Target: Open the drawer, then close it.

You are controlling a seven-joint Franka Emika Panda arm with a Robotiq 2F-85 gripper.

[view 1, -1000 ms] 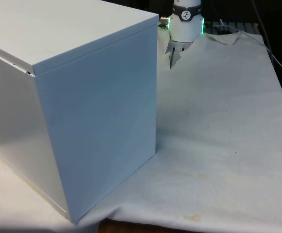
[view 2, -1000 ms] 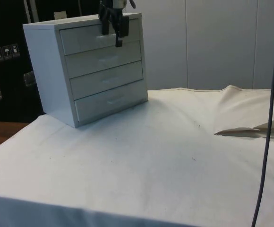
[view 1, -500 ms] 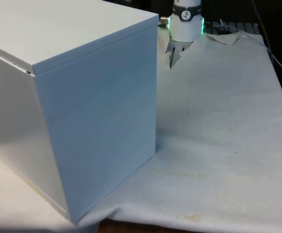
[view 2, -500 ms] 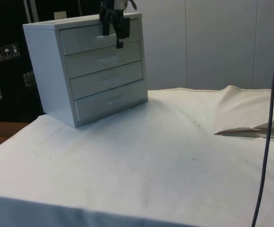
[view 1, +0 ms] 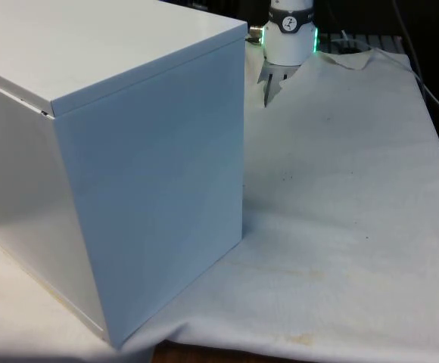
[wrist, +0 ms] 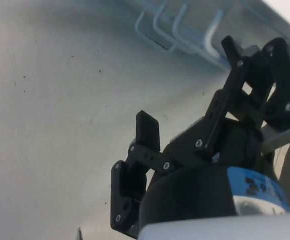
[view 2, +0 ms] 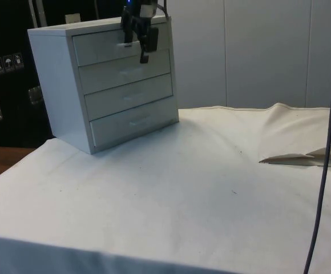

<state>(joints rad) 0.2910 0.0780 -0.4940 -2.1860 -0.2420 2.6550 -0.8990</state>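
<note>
pincer [view 2: 141, 40]: at the top drawer [view 2: 117, 44] front, fingers apart, handle contact unclear | chest of drawers [view 2: 105, 80]: all drawers shut

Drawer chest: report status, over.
Gripper open, at the top drawer front by its handle, nothing held. All four drawers of the chest shut. Nothing in the way.

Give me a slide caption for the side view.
Black gripper at the top drawer of a white four-drawer chest on a white cloth; all drawers closed.

Gripper [view 2: 143, 43] before the top drawer [view 2: 105, 44] of the chest [view 2: 68, 103]
</note>
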